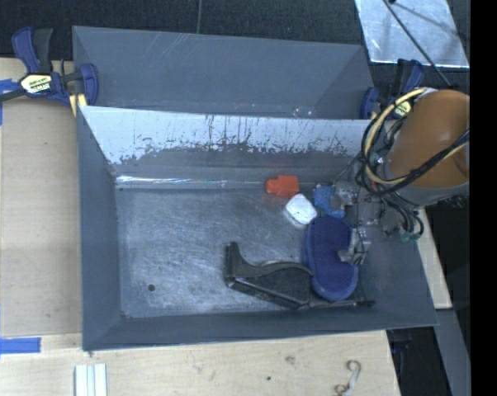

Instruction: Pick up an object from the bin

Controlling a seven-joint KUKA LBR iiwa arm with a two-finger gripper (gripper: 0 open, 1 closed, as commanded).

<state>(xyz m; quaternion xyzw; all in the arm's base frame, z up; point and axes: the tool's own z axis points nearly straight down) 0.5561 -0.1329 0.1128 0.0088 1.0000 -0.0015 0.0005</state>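
My gripper (360,239) hangs at the bin's right side, low over the right edge of a dark blue oval pad (329,261) that lies on the floor. Just left of the gripper sit a small blue piece (325,200) and a white rounded lump (300,211). An orange block (282,186) rests a little further left, near the back wall. A black handled tool (269,280) lies along the front of the floor, its right end tucked under the blue pad.
The arm with its orange dome and cables comes in over the right rim. The bin's sloped right wall is close behind the gripper. The left half of the floor is bare metal.
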